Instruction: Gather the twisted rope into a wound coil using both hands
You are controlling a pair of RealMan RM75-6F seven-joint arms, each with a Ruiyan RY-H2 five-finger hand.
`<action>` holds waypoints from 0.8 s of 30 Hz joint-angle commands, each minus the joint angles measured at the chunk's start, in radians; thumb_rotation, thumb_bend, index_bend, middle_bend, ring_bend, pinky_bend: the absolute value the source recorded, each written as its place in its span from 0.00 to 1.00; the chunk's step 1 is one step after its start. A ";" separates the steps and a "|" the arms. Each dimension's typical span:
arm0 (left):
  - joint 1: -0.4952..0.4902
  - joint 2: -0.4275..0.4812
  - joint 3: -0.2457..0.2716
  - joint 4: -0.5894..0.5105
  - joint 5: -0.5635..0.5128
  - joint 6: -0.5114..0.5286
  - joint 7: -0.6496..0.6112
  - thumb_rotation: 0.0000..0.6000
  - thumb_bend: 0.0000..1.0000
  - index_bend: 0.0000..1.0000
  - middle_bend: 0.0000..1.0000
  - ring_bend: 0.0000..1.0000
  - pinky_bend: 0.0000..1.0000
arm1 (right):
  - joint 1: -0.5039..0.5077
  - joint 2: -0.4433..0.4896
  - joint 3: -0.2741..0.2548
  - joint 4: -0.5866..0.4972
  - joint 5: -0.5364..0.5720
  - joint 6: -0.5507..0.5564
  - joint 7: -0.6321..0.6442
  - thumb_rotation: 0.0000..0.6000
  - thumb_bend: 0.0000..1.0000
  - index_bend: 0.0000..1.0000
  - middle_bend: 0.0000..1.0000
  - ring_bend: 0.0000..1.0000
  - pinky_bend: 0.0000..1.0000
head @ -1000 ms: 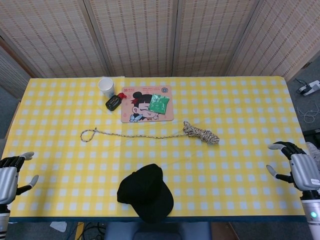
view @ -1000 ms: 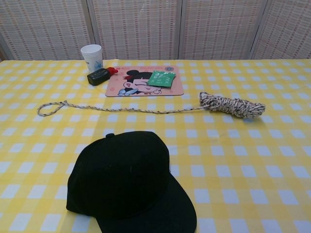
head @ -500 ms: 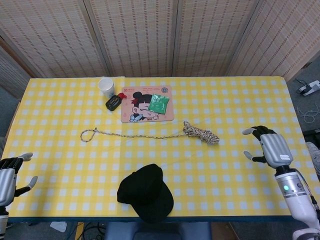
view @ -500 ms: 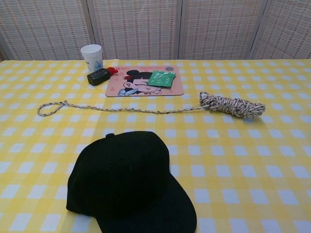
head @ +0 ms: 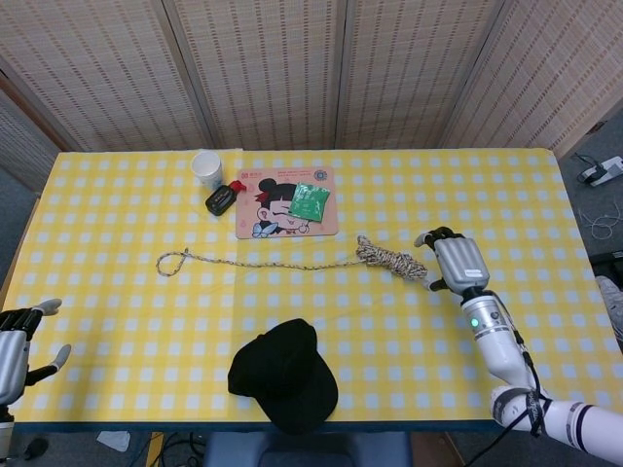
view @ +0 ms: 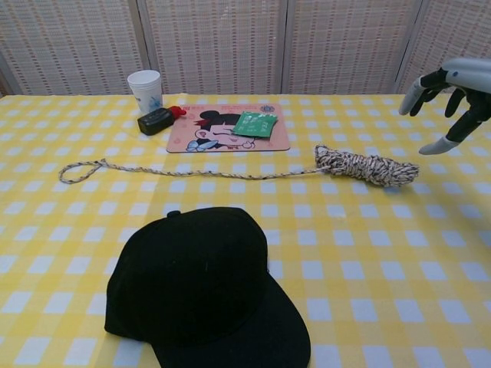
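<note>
Lying mid-tabletop, the rope (head: 302, 263) has its bundled end (view: 367, 166) at the right, a loose tail running left. I see my right robot hand (head: 456, 263) hovering just beside the bundle, released, fingers spread. My left robot hand (head: 12, 336) waits unclenched at the tabletop (head: 117, 331) edge. Black cap (view: 205, 287) nearest me.

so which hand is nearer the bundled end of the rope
Right. The right hand hovers open just beside the rope's bundled end. The left hand is far off at the table's near left corner.
</note>
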 commanded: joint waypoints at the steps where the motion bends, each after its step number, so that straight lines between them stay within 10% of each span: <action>1: -0.001 -0.001 0.000 0.001 0.000 -0.001 0.000 1.00 0.28 0.30 0.33 0.27 0.20 | 0.065 -0.060 0.002 0.069 0.084 -0.044 -0.079 1.00 0.03 0.33 0.28 0.15 0.31; 24: 0.000 -0.012 0.003 0.020 -0.013 -0.017 -0.003 1.00 0.28 0.30 0.33 0.27 0.20 | 0.291 -0.238 -0.065 0.329 0.418 -0.168 -0.265 1.00 0.14 0.25 0.27 0.11 0.20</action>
